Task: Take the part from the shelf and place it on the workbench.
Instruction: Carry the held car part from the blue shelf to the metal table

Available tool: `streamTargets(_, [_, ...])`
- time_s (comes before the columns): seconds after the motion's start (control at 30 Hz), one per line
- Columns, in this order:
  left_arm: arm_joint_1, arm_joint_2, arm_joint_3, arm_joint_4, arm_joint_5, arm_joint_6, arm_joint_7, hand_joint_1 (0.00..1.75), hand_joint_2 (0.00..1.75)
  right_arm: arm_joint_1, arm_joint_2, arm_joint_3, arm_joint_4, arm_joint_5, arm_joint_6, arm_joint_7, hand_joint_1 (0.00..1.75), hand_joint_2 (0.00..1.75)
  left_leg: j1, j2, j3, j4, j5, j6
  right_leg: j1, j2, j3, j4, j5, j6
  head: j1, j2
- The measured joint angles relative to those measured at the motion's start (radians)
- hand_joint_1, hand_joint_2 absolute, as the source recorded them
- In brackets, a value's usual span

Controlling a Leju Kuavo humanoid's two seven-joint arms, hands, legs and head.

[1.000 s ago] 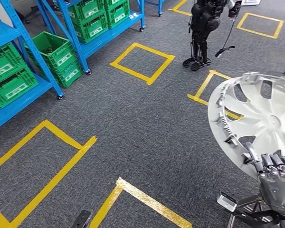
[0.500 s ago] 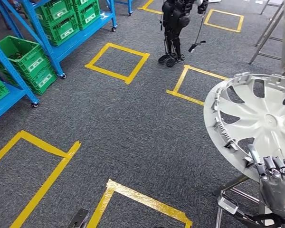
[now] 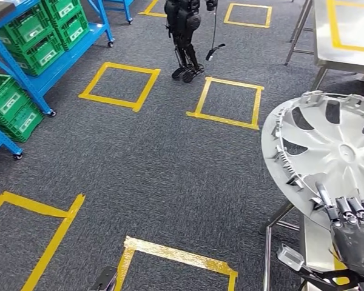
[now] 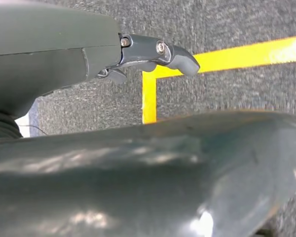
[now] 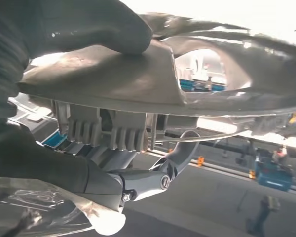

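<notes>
1 hubcap [image 3: 326, 157] gripped by the right hand [image 3: 354, 233] as the view swings; workbench [image 3: 349, 36] now at 1 o'clock. Left hand's [image 4: 154, 52] grip: empty.

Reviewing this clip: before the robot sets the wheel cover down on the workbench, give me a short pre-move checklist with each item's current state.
1. Right hand grips the wheel cover at its rim: ok.
2. Thumb over the cover, fingers hooked beneath: ok.
3. Workbench in sight, ahead on the right: ok.
4. Cover over the workbench: not ok, it is above carpet and a nearer table's top.
5. Left hand holds nothing: ok.
6. Other humanoid away from the path: ok.
</notes>
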Motion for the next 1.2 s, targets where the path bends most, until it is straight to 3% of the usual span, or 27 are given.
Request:
streamTargets(0.07, [0.002,0.0,0.0,0.0,0.0,0.0,0.001,0.0,0.0,0.0,0.0,0.0,0.0,0.0,0.0,0.001,1.75,1.75,0.0,-0.003,-0.001,-0.005,0.026,0.003,0.001,0.02,0.001,0.001,0.0,0.0,0.0,0.0])
streamTargets(0.13, [0.001,0.001,-0.001,0.0,-0.001,0.0,0.001,0.0,0.0,0.0,0.0,0.0,0.0,0.0,0.0,0.003,1.75,1.75,0.0,-0.019,0.043,-0.111,0.093,0.011,0.001,0.039,0.002,0.002,0.0,0.0,0.0,0.0])
streamTargets(0.2, [-0.001,0.004,-0.001,0.0,-0.002,0.0,0.001,0.0,0.0,-0.001,0.0,0.0,0.0,0.0,0.0,0.006,1.75,1.75,0.002,-0.061,0.094,-0.234,0.143,0.02,0.002,0.062,-0.003,0.006,0.002,0.006,0.001,0.0])
streamTargets(0.27, [-0.002,0.006,-0.004,0.0,-0.003,0.0,0.002,0.0,0.0,-0.004,0.0,0.0,0.0,0.0,0.0,0.009,1.75,1.75,0.001,-0.078,0.109,-0.276,0.144,0.023,-0.003,0.085,-0.014,0.007,0.007,0.019,0.0,0.0])
streamTargets(0.33, [-0.003,0.005,-0.006,0.0,-0.006,-0.001,0.003,0.0,0.0,-0.003,0.0,0.0,0.0,0.0,0.0,0.011,1.75,1.75,0.002,-0.058,0.112,-0.287,0.146,0.027,-0.007,0.101,-0.024,0.003,0.013,0.033,-0.003,0.0])
streamTargets(0.4, [-0.006,0.004,-0.007,0.001,-0.007,-0.001,0.003,0.0,0.0,-0.001,0.0,0.002,0.0,0.0,0.0,0.014,1.75,1.75,0.007,-0.036,0.116,-0.298,0.153,0.036,-0.004,0.067,-0.048,0.041,-0.012,0.042,0.005,0.0])
streamTargets(0.47, [-0.007,0.005,-0.008,0.001,-0.007,-0.002,0.003,0.0,0.0,-0.003,0.0,0.004,0.0,0.0,0.0,0.017,1.75,1.75,0.006,-0.013,0.117,-0.301,0.155,0.041,-0.002,0.005,-0.105,0.158,-0.069,0.049,0.013,0.0])
streamTargets(0.53, [-0.003,0.005,-0.011,0.001,-0.007,-0.001,0.004,0.0,0.0,-0.004,0.0,0.007,0.0,0.0,0.0,0.019,1.75,1.75,0.004,0.013,0.117,-0.301,0.154,0.042,-0.004,-0.023,-0.159,0.27,-0.106,0.055,0.015,0.0])
streamTargets(0.57, [-0.003,0.005,-0.013,0.001,-0.008,0.0,0.004,0.0,0.0,-0.001,0.0,0.007,0.0,0.0,0.0,0.02,1.75,1.75,0.004,0.026,0.118,-0.301,0.152,0.042,-0.004,-0.027,-0.161,0.278,-0.099,0.056,0.016,0.0])
streamTargets(0.6, [-0.002,0.004,-0.015,0.001,-0.008,0.002,0.004,0.0,0.0,0.002,0.0,0.007,-0.001,0.0,0.0,0.023,1.75,1.75,0.004,0.038,0.119,-0.301,0.151,0.04,-0.004,-0.032,-0.144,0.247,-0.076,0.056,0.016,0.0])
streamTargets(0.67, [-0.003,-0.002,-0.019,0.001,-0.01,0.009,0.007,0.0,0.0,0.016,0.0,0.007,-0.004,0.0,0.0,0.036,1.75,1.75,0.002,0.056,0.125,-0.301,0.147,0.035,-0.001,-0.067,-0.064,0.104,-0.02,0.051,0.016,0.0])
streamTargets(0.73, [-0.003,-0.009,-0.024,0.001,-0.014,0.019,0.012,0.0,0.0,0.034,-0.001,0.006,-0.013,0.0,0.0,0.057,1.75,1.75,-0.003,0.07,0.129,-0.299,0.141,0.026,0.005,-0.098,-0.008,0.008,0.001,0.04,0.015,0.0])
streamTargets(0.77, [-0.003,-0.013,-0.027,0.001,-0.016,0.024,0.015,0.0,0.0,0.043,-0.002,0.006,-0.018,0.0,0.0,0.069,1.75,1.75,-0.006,0.077,0.131,-0.298,0.14,0.021,0.008,-0.1,-0.003,0.0,-0.003,0.033,0.015,0.0])
streamTargets(0.83, [-0.003,-0.021,-0.031,0.001,-0.019,0.033,0.022,0.0,0.0,0.066,-0.006,0.006,-0.029,0.0,0.0,0.095,1.75,1.75,-0.007,0.086,0.134,-0.298,0.136,0.011,0.007,-0.079,-0.004,-0.001,0.001,0.021,0.015,0.0])
streamTargets(0.9, [-0.004,-0.028,-0.034,0.001,-0.02,0.039,0.025,0.0,0.0,0.084,-0.011,0.005,-0.04,0.0,0.0,0.115,1.75,1.75,-0.003,0.057,0.124,-0.262,0.105,0.002,0.003,-0.059,-0.003,-0.004,0.004,0.01,0.013,0.0])
streamTargets(0.97, [-0.002,-0.032,-0.037,0.001,-0.021,0.041,0.026,0.0,0.0,0.091,-0.013,0.005,-0.045,0.0,0.0,0.122,1.75,1.75,0.0,0.014,0.077,-0.147,0.039,-0.001,0.002,-0.037,-0.003,-0.006,0.006,0.001,0.011,0.0])
streamTargets(1.03, [0.002,-0.035,-0.041,0.001,-0.021,0.041,0.028,0.0,0.0,0.098,-0.014,0.006,-0.046,0.0,0.0,0.124,1.75,1.75,-0.001,0.001,0.019,-0.02,-0.009,0.0,0.005,-0.011,-0.002,-0.006,0.006,-0.003,0.011,0.0])
streamTargets(1.07, [0.003,-0.036,-0.042,0.001,-0.021,0.042,0.029,0.0,0.0,0.102,-0.014,0.006,-0.047,0.0,0.0,0.125,1.75,1.75,-0.001,-0.001,0.007,0.002,-0.006,0.003,0.007,0.003,-0.002,-0.005,0.006,-0.003,0.011,0.0])
streamTargets(1.1, [0.003,-0.037,-0.042,0.001,-0.021,0.042,0.029,0.0,0.0,0.105,-0.014,0.006,-0.048,0.0,0.0,0.126,1.75,1.75,-0.001,-0.003,0.012,-0.016,0.018,0.007,0.009,0.017,-0.001,-0.005,0.007,-0.003,0.012,0.0])
streamTargets(1.13, [0.003,-0.039,-0.043,0.001,-0.021,0.042,0.03,0.0,0.0,0.107,-0.015,0.005,-0.049,0.0,0.0,0.127,1.75,1.75,-0.002,-0.009,0.033,-0.069,0.057,0.012,0.01,0.031,-0.001,-0.004,0.007,-0.003,0.011,0.0])
streamTargets(1.2, [0.003,-0.039,-0.044,0.001,-0.021,0.042,0.031,0.0,0.0,0.109,-0.015,0.004,-0.051,0.0,0.0,0.128,1.75,1.75,-0.003,-0.048,0.089,-0.202,0.126,0.029,0.011,0.057,-0.002,0.0,0.007,-0.001,0.013,0.0])
